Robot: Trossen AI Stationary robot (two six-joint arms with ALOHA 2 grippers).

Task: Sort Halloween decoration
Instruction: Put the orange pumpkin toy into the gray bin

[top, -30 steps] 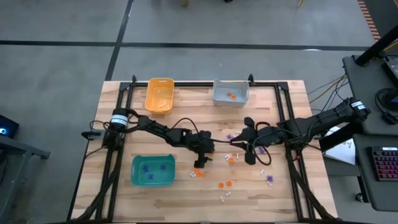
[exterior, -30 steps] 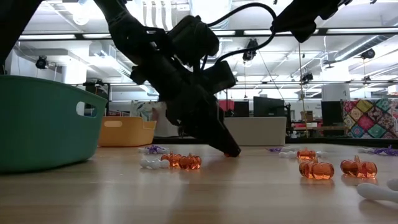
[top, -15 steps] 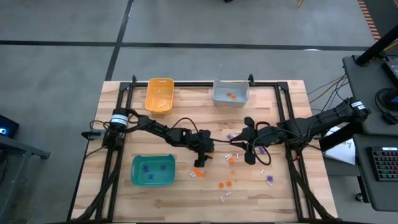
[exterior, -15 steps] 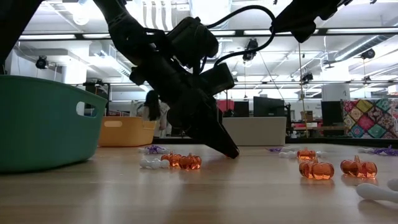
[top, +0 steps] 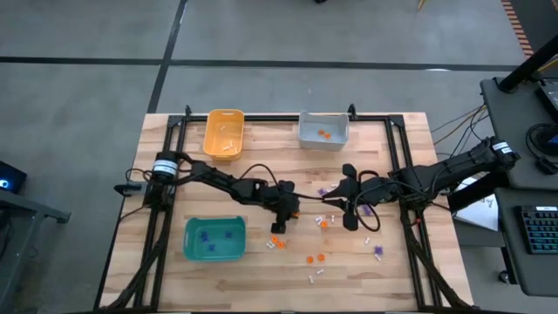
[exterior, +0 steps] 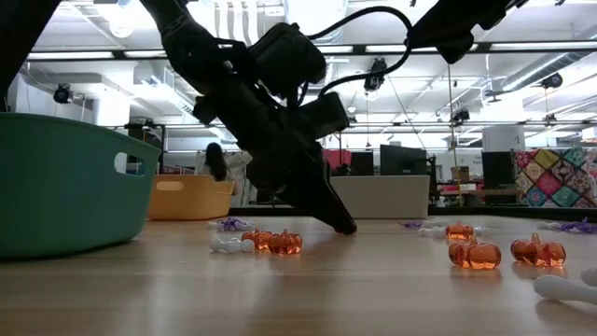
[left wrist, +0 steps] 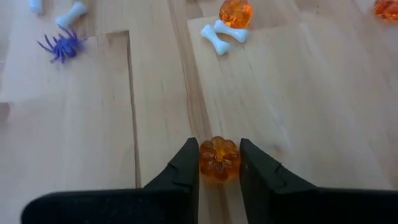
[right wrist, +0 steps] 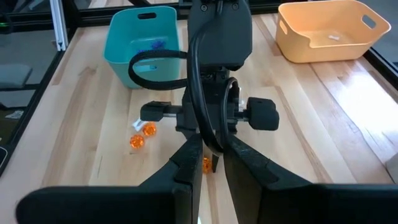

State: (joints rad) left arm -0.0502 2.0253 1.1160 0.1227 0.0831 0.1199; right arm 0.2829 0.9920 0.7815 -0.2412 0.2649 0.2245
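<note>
Your left gripper is down at the desk near its middle, and its fingers have closed in on a small orange pumpkin. The pumpkin sits squarely between the two tips, touching both, so you have a grip on it, with the fingers only as far apart as the pumpkin is wide. In the low view the tips meet the desk surface just behind a pair of orange pumpkins and a white bone.

Ahead of the left fingers, well clear of them, lie another orange pumpkin touching two crossed white bones, and off to one side a purple spider.

Your right gripper hangs close opposite the left one, raised above the desk, and points at it. Its fingers stand a narrow gap apart with nothing held between them; the held pumpkin shows through that gap, farther off.

Beyond the right fingers you can see the teal bin with purple pieces inside and the orange-yellow bin holding a white piece. The grey bin at the far edge holds orange pieces. More trinkets are scattered on the desk on the near side of both grippers.
</note>
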